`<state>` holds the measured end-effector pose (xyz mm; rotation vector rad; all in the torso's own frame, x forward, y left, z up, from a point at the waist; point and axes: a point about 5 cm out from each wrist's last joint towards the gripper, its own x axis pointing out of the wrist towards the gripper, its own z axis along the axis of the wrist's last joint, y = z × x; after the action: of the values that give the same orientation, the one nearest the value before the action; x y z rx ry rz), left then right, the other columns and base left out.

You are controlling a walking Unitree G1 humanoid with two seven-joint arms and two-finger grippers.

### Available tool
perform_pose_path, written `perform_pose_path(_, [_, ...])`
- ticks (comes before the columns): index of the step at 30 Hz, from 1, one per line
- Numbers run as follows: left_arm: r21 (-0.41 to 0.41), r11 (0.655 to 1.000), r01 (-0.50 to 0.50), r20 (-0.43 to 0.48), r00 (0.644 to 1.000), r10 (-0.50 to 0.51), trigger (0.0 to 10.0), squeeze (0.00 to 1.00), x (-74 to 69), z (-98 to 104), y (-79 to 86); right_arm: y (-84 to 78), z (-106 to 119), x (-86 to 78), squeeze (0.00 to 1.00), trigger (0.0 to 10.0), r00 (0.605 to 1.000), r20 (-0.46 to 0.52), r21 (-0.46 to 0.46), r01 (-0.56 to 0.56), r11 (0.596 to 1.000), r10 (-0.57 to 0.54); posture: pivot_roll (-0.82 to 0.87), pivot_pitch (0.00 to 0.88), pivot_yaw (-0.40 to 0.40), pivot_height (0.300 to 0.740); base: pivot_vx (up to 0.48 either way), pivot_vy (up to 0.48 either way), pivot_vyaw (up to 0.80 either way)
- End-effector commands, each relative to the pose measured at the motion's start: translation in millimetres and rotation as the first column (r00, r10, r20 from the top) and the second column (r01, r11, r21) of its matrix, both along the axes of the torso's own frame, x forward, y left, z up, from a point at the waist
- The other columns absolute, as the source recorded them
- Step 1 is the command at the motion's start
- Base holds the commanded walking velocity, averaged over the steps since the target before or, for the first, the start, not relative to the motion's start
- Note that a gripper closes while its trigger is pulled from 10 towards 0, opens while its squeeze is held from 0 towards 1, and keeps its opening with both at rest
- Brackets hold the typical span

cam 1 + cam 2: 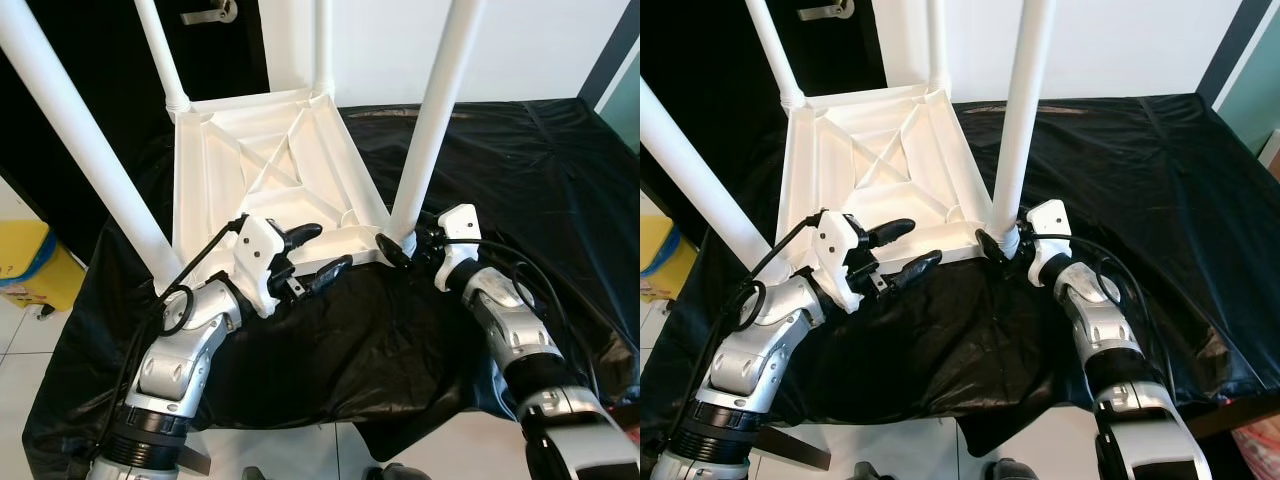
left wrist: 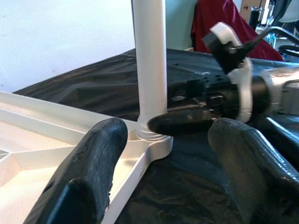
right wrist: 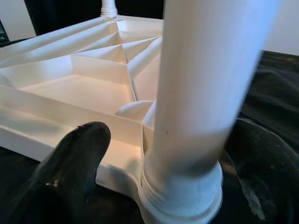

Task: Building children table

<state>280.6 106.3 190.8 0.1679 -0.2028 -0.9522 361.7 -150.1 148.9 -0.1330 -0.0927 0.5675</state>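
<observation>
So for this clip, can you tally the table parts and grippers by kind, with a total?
White table legs standing in the corner sockets: 4, e.g. near right leg, near left leg
White upside-down tabletop: 1
Robot grippers: 2, left gripper at the tabletop's near edge, right gripper around the near right leg's base
Total: 7
</observation>
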Motion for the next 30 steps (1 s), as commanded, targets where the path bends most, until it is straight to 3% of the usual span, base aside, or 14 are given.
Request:
perform_pose_path(1, [0.013, 1.000, -0.025, 0.010, 1.000, 0.025, 10.0, 0.00, -3.1, 1, -1.3, 8.8, 2, 6.9, 0.00, 10.0, 1.000, -0.009, -0.015, -0.022, 1.000, 0.022, -0.07, 0.032, -0.012, 0.740, 0.000, 0.000, 0.00])
perform_pose_path(7, [0.027, 0.999, -0.036, 0.009, 0.999, 0.036, 10.0, 0.00, -5.5, 0, 0.6, 18.5, -2, 9.3, 0.00, 10.0, 0.997, -0.049, -0.015, -0.056, 0.998, 0.055, -0.05, 0.037, -0.029, 0.740, 0.000, 0.000, 0.00])
perform_pose_path(12, [0.023, 0.998, -0.063, 0.008, 0.998, 0.063, 10.0, 0.00, -7.6, 0, 4.3, 30.9, -10, 5.3, 0.00, 10.0, 0.990, -0.074, 0.017, -0.117, 0.993, 0.118, -0.04, 0.045, -0.042, 0.740, 0.000, 0.000, 0.00])
perform_pose_path(16, [0.022, 0.997, -0.075, 0.005, 0.997, 0.075, 10.0, 0.00, -9.7, -1, 5.8, 51.0, -17, -3.3, 0.00, 10.0, 0.978, -0.072, 0.068, -0.190, 0.980, 0.194, -0.03, 0.054, -0.046, 0.740, 0.000, 0.000, 0.00])
perform_pose_path(18, [0.022, 0.997, -0.075, 0.005, 0.997, 0.075, 10.0, 0.00, -9.7, -1, 5.8, 51.0, -17, -3.3, 0.00, 10.0, 0.978, -0.072, 0.068, -0.190, 0.980, 0.194, -0.03, 0.054, -0.046, 0.740, 0.000, 0.000, 0.00])
perform_pose_path(24, [0.026, 0.997, -0.070, 0.008, 0.998, 0.070, 10.0, 0.00, -7.3, 1, 5.0, 87.9, -24, -17.4, 0.00, 10.0, 0.957, -0.061, 0.115, -0.275, 0.955, 0.283, -0.04, 0.057, -0.037, 0.740, 0.000, 0.000, 0.00])
perform_pose_path(30, [0.028, 0.997, -0.070, 0.010, 0.998, 0.070, 10.0, 0.00, -6.7, 2, 4.9, 86.8, -23, -16.0, 0.00, 10.0, 0.973, -0.041, 0.127, -0.222, 0.967, 0.229, -0.05, 0.057, -0.035, 0.740, 0.000, 0.000, 0.00])
